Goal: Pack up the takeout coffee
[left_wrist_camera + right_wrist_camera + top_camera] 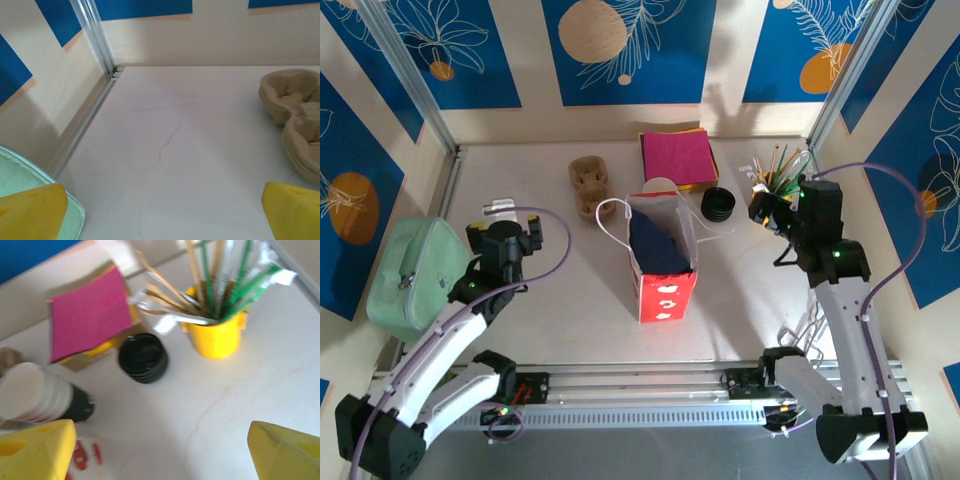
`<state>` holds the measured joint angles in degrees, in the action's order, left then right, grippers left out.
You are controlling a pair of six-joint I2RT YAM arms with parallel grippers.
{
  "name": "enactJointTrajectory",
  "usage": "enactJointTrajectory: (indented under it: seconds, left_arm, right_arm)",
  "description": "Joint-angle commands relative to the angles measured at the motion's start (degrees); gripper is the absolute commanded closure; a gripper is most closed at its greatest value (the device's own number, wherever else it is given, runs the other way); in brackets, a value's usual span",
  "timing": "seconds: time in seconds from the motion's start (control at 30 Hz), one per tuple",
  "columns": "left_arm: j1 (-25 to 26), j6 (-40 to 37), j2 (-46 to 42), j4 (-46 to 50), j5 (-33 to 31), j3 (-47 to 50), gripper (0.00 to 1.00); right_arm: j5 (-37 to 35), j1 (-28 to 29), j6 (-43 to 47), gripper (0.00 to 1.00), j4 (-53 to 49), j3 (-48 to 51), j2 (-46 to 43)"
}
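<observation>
Closest to me in the overhead view was the metal rail [640, 400] the arms were bolted to. Mid-table sat a red paper bag [665, 290] with something dark blue inside. Around it: green pouch [415, 275] at 9 o'clock, pulp cup carrier [588, 185] at 11, pink napkins [677, 157] at 12, black lids [718, 204] at 1, yellow tub [775, 172] of stirrers at 2. The left gripper [510, 225] hung between pouch and bag, the right gripper [767, 205] just beside the tub.

Left wrist cam: yellow fingertips [30, 212] spread wide over bare table with nothing between them, carrier at 3 o'clock, pouch corner at 8.

Right wrist cam was blurry. The fingertips there were spread wide too, and empty. The takeout coffee [35, 392] stood upright at 9 o'clock, white top toward the lens and black end away. Honestly couldn't tell if it was inside the bag or just beside it.
</observation>
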<state>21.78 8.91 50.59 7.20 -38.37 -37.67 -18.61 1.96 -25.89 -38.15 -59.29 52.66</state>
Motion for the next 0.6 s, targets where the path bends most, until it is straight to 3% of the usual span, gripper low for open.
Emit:
enactJointTrajectory:
  seconds: [0.0,0.1,0.3,0.57]
  left_arm:
    - [-2.24,-1.36,3.33,-9.01,0.63,2.25,0.01]
    - [-4.37,-1.61,6.94,-13.46,1.01,4.19,0.01]
    - [-8.25,-2.76,13.13,-26.08,2.66,10.29,0.01]
    - [-10.79,-8.60,25.03,-48.32,4.05,18.05,0.01]
  right_arm:
    - [-5.24,-1.14,-0.44,0.05,10.51,6.09,-1.92]
    - [-7.53,-1.34,0.83,0.01,16.45,12.30,-2.06]
    - [-6.42,-1.23,6.26,0.01,35.82,25.10,0.68]
    - [-3.13,0.52,14.10,0.01,57.23,33.68,14.90]
